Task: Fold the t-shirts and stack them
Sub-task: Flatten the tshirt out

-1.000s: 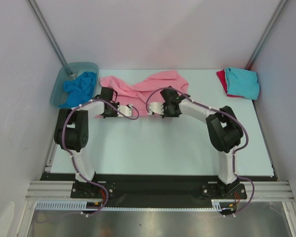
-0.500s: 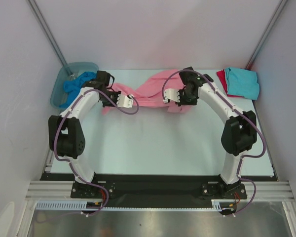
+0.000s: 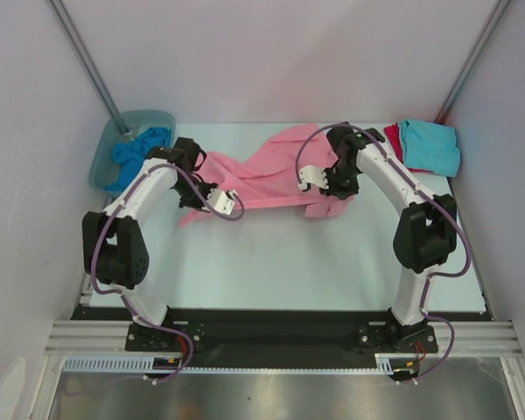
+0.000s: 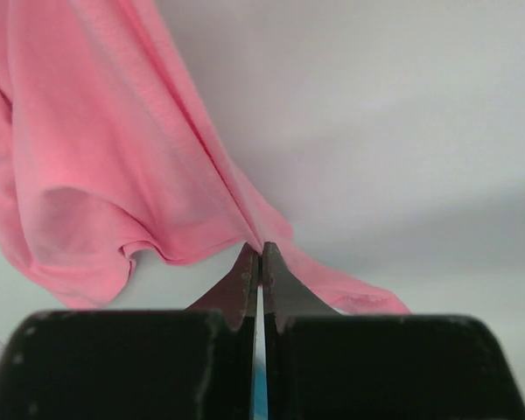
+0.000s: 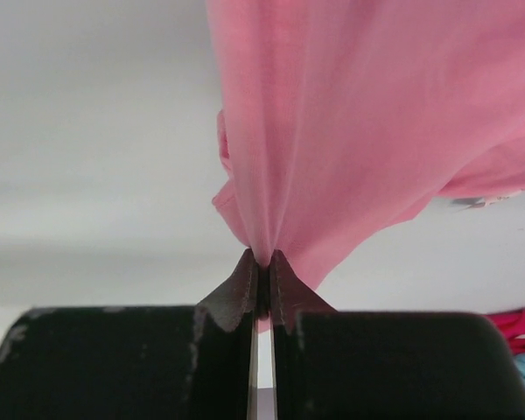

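The large light pink t-shirt [image 3: 262, 171] hangs stretched between both arms above the back of the table. My left gripper [image 4: 261, 254] is shut on its left edge, the cloth [image 4: 114, 157] draping up and left from the tips. My right gripper [image 5: 263, 259] is shut on a bunched fold of the same pink t-shirt [image 5: 359, 131]. In the top view the left gripper [image 3: 195, 166] sits at the shirt's left end and the right gripper [image 3: 339, 171] at its right end. A turquoise t-shirt [image 3: 430, 145] lies folded on a red one [image 3: 392, 140] at the back right. A brighter blue t-shirt [image 3: 138, 150] lies crumpled in the tub.
A translucent grey-blue plastic tub [image 3: 108, 157] stands at the back left corner. White walls close in the table on three sides, with a metal pole [image 3: 87, 61] at the left and another [image 3: 472, 57] at the right. The white tabletop [image 3: 280, 254] stretches in front of the shirt.
Both arms have risen and spread apart, lifting the pink t-shirt off the table and pulling it out between them. Both grippers stayed shut on it.
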Robot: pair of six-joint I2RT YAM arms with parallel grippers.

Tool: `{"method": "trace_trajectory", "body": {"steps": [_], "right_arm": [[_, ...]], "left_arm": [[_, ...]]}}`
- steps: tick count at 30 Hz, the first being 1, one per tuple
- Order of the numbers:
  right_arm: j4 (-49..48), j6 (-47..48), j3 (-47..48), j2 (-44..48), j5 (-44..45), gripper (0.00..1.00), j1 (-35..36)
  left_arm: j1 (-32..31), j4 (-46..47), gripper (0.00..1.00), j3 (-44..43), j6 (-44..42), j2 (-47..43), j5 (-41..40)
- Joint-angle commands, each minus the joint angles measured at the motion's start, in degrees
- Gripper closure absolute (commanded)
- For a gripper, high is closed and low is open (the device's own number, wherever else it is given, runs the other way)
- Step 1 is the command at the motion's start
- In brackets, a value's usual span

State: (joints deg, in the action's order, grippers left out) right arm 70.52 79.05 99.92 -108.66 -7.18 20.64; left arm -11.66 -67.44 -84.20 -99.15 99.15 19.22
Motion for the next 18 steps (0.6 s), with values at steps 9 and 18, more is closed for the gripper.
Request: {"method": "trace_trajectory", "body": {"steps": [9,18], "right_arm": [[6.13,-5.20,-8.24,3.71,-0.54,1.00,0.53],[2.87,-13.39,-22.56,11.44,-6.61,1.00,6.51]], "left_arm": [[-1.52,-8.94,1.00,7.21,-1.49,-2.21,-8.68],[-4.07,-8.32,1.00,10.89,8.01,-2.12,-1.47]]}}
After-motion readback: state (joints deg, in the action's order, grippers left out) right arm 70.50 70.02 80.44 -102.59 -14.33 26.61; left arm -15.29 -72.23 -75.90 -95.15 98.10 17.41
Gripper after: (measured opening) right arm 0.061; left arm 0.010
